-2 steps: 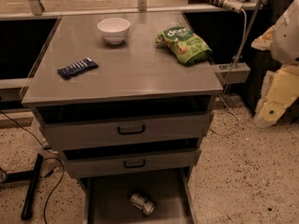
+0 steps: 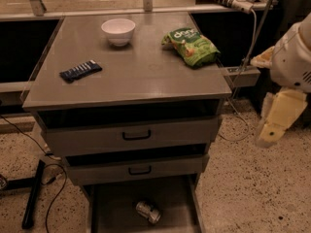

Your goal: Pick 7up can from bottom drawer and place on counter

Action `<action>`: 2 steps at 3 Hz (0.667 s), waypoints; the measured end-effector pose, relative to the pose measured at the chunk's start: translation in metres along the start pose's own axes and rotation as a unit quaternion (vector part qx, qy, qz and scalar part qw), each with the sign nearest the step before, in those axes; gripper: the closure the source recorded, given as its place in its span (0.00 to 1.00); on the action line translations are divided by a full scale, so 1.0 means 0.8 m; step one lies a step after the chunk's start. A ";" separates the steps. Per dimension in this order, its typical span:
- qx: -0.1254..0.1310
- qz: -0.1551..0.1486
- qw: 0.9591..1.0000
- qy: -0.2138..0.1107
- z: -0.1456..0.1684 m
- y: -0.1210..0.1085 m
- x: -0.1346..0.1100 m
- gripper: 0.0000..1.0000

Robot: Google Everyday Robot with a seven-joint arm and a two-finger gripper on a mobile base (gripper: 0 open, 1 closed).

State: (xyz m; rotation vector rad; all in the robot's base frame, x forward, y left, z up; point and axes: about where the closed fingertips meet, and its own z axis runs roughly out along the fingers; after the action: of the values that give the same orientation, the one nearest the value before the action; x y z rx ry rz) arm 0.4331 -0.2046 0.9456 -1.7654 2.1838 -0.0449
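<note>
The 7up can (image 2: 148, 212) lies on its side on the dark floor of the open bottom drawer (image 2: 104, 208), at the bottom of the camera view. The counter (image 2: 131, 67) is the flat grey cabinet top above it. My gripper (image 2: 272, 127) hangs at the right edge of the view, beside the cabinet, above the height of the counter. It is well away from the can and holds nothing that I can see.
On the counter stand a white bowl (image 2: 118, 30), a green snack bag (image 2: 192, 45) and a dark flat pack (image 2: 80, 71). Two shallower drawers with black handles (image 2: 136, 136) stand slightly open above the bottom drawer. Cables and a black stand foot (image 2: 34, 193) lie on the floor at the left.
My arm at the right has sunk slightly and drifted a little left. The can and the things on the counter have not moved.
</note>
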 end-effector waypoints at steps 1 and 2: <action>-0.018 -0.019 0.999 -0.020 0.052 0.032 0.003 0.00; -0.031 -0.027 0.999 -0.035 0.114 0.058 0.020 0.00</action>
State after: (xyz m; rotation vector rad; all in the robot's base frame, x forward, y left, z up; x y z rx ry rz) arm 0.4115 -0.1926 0.8450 -1.8312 2.1087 0.0725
